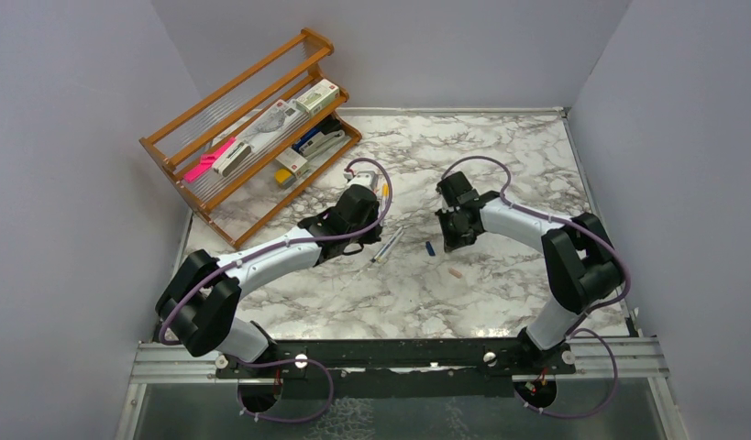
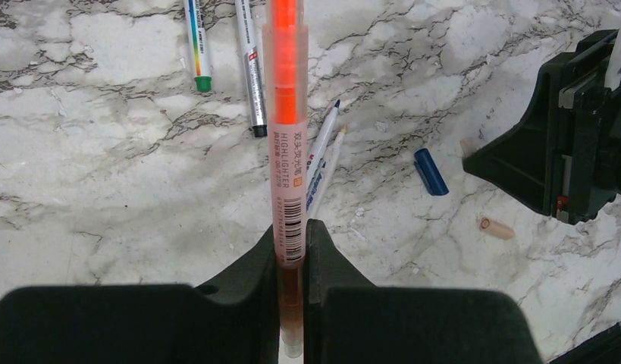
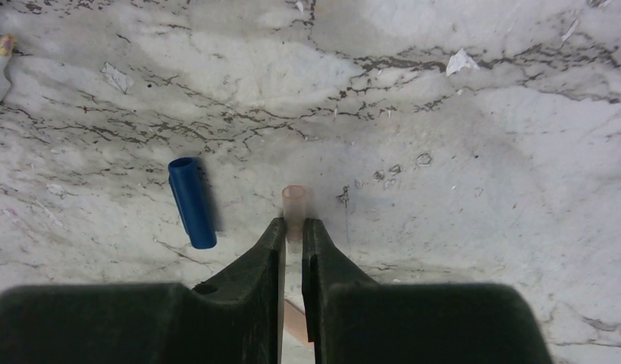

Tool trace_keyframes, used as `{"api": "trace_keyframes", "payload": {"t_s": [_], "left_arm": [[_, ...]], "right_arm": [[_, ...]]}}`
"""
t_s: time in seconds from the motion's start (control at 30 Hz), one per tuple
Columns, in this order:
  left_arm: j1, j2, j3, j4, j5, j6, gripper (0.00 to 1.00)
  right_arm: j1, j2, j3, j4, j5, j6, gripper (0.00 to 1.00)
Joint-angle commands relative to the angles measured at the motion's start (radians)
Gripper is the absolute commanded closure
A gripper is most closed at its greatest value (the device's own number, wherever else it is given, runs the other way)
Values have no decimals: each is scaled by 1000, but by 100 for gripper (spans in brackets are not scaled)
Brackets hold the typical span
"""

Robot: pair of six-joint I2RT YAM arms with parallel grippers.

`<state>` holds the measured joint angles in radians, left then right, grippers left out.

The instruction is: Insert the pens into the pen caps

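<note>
Currently the white, grey-veined marble tabletop [image 1: 500, 302] carries everything, and a slatted wooden desk rack [image 1: 236, 90] stands well beyond the left claw.

The left claw [image 2: 292, 241] is pressed tight onto the labelled barrel of a salmon-orange highlighter pen [image 2: 286, 114], which runs straight out ahead of its fingertips. Just past those tips, a little to the right, lie two thin white pens [image 2: 322, 159] side by side. Farther ahead to the left lie a green-tipped pen [image 2: 197, 45] and a grey pen [image 2: 250, 68].

The right claw [image 3: 293, 235] is pinching a short pale pink translucent cap [image 3: 294, 203] by its near end, with the open mouth pointing away from the fingertips. A dark blue plastic cap [image 3: 192, 202] lies on the marble just to the left of that claw. A small peach cap [image 2: 495, 227] lies near it on the table.

With a pen in one claw and a cap in the other, the capping of the orange pen may look set up, but it does not come next. The next move calls for opening the right claw to let go of the pinched cap, then moving it left to the dark blue cap.

The highlighter's far tip is cut off at the frame edge. I cannot tell whether the pinched cap is clear of the marble. A pinkish patch beneath the right claw's fingers is unclear.
</note>
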<state>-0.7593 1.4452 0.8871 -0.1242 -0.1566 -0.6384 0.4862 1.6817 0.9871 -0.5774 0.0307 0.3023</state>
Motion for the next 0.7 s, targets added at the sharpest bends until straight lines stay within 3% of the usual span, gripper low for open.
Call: {"api": "trace_keyframes", "payload": {"t_s": [0.0,0.37,0.67], "left_arm": [[-1,-26,-16,7,-32,8,100],[-2,-17,-19,9,-26,17,100],[-2,-8,-14,7,-22,29,100]], "right_arm": [[12,14,28,1,55,-128,89],[95,-53,20,49,-108,-373,90],[121,-76,-1,55,-30,-357,73]]}}
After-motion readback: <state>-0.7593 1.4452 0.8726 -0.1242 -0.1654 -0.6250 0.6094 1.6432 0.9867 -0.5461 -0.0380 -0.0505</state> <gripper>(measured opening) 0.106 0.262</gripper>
